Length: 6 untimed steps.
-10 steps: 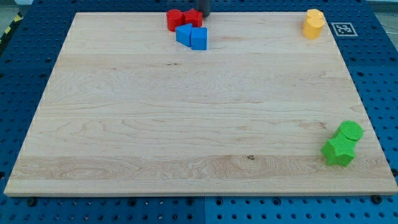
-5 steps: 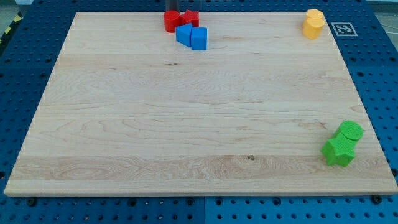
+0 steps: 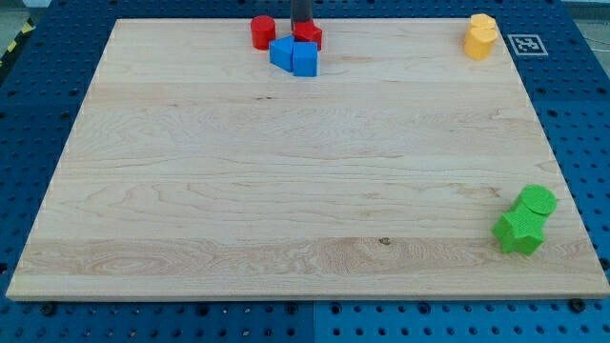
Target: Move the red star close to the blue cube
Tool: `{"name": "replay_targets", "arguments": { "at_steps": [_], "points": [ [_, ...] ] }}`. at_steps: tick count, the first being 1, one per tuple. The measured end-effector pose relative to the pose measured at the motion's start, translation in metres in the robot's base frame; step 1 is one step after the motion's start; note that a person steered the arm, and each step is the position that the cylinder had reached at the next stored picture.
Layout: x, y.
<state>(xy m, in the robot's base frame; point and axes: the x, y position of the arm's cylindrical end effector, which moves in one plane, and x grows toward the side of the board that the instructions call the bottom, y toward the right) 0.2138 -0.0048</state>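
The red star (image 3: 311,37) lies near the view's top edge of the wooden board (image 3: 286,191), touching the upper side of the blue cube (image 3: 305,59). A second blue block (image 3: 281,52) sits against the cube's left side. My tip (image 3: 301,27) stands at the star's upper left edge, between the star and a red cylinder (image 3: 263,31). The cylinder stands apart, to the left of the star.
Two yellow blocks (image 3: 480,37) sit together at the view's top right. A green star (image 3: 518,232) and a green cylinder (image 3: 538,202) sit together at the bottom right. A printed marker tag (image 3: 525,44) lies off the board's top right corner.
My rod went left, then back right behind the red blocks. The red star slid right, away from the red cylinder, and now sits above the blue cube.
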Motion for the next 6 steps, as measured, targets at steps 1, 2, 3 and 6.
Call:
{"name": "replay_targets", "arguments": {
  "at_steps": [1,2,3,6],
  "points": [
    [0.001,0.004],
    [0.002,0.004],
    [0.01,0.005],
    [-0.011,-0.022]
  ]
}}
